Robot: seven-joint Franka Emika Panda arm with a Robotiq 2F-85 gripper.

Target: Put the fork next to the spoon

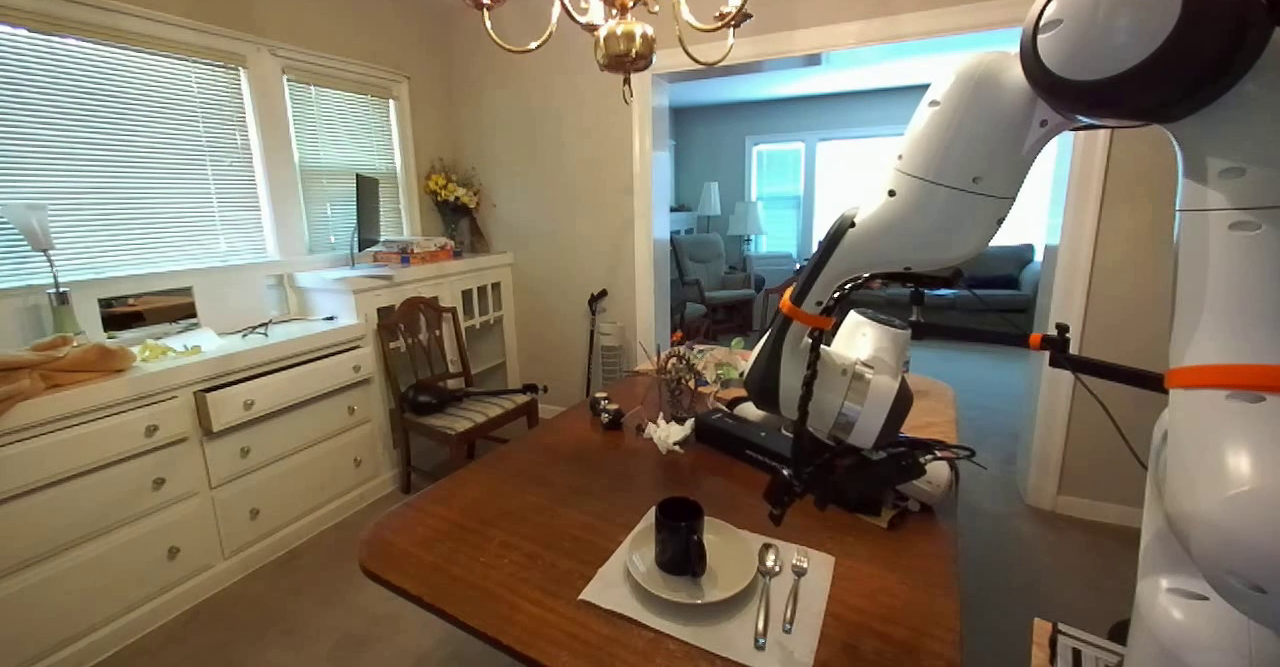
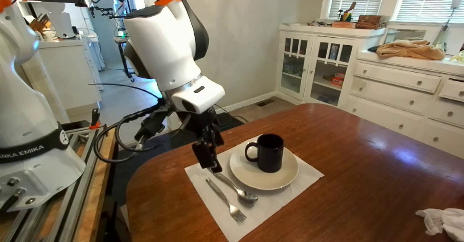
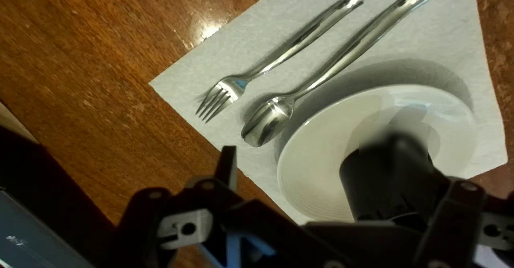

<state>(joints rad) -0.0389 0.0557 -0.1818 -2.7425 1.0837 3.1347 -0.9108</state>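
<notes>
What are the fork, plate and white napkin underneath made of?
Fork: shiny metal, perhaps stainless steel; its silvery handle catches bright glints.
Plate: probably glazed ceramic; its smooth rim shows soft reflections.
White napkin: matte paper or cloth; its faintly mottled surface leaves that open.

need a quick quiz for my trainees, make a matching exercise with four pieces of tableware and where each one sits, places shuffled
Things
1. fork
2. spoon
3. plate
4. mug

Places
A. standing on the plate
B. between fork and plate
C. directly under the mug
D. beside the spoon, away from the plate

Pairs: 1-D, 2-B, 3-C, 4-A
</notes>
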